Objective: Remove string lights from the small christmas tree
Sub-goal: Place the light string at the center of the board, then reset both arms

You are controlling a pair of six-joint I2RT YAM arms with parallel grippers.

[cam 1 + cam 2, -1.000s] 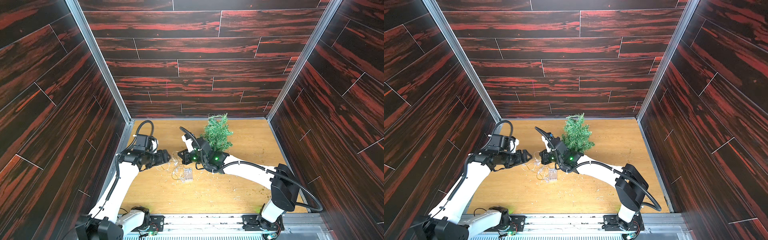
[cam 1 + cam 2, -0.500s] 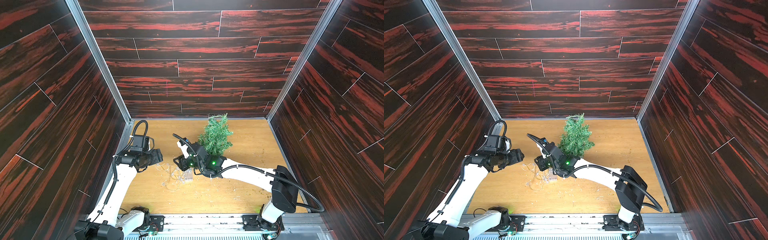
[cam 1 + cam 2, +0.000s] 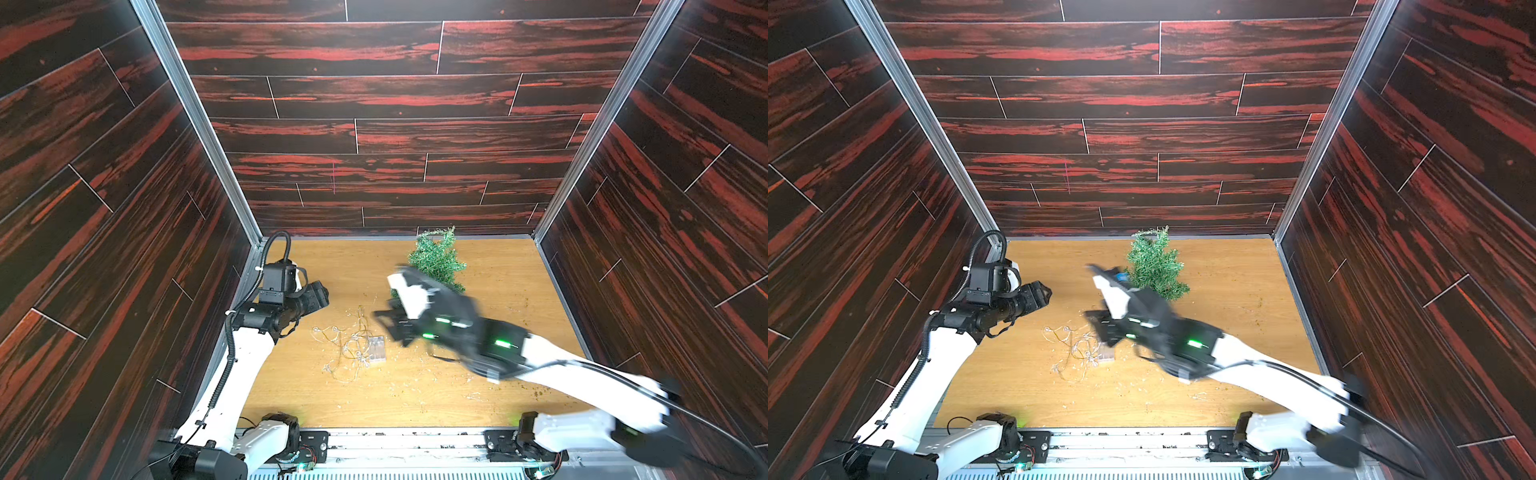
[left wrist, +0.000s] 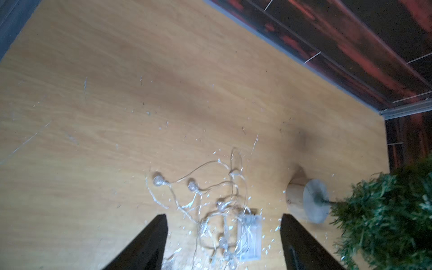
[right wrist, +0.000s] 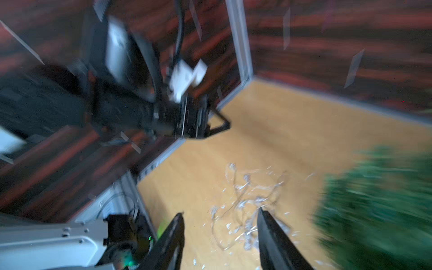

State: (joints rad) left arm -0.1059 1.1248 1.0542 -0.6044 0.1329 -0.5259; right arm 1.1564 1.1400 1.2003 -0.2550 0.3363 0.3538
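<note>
Dark, red-streaked wood panels (image 3: 395,137) wall in a pale wooden table (image 3: 503,291), and on it we find the string lights (image 3: 351,347) lying in a loose tangle. Their clear battery box (image 3: 376,348) sits among the loops, as the left wrist view (image 4: 249,236) also shows. The small christmas tree (image 3: 436,262) stands near the back wall, beside the tangle. In both top views (image 3: 1154,266) we see no wire on its branches. From the left wrist its round base (image 4: 308,198) sits just beside the wire, and we cannot tell whether the two touch.

The left gripper (image 4: 223,217) hangs above the lights with its jaws spread wide and nothing between them. The right gripper (image 5: 221,214) is blurred, but its fingers (image 5: 268,224) stand apart. The wire lies on the table beyond them, and we judge it is not gripped.

We judge the lights to be off the tree and released, so the task looks nearly done. The next move calls for lifting both arms away without snagging a loop. It also calls for checking that no strand is caught on the low branches, which the right arm hides in the top views.
</note>
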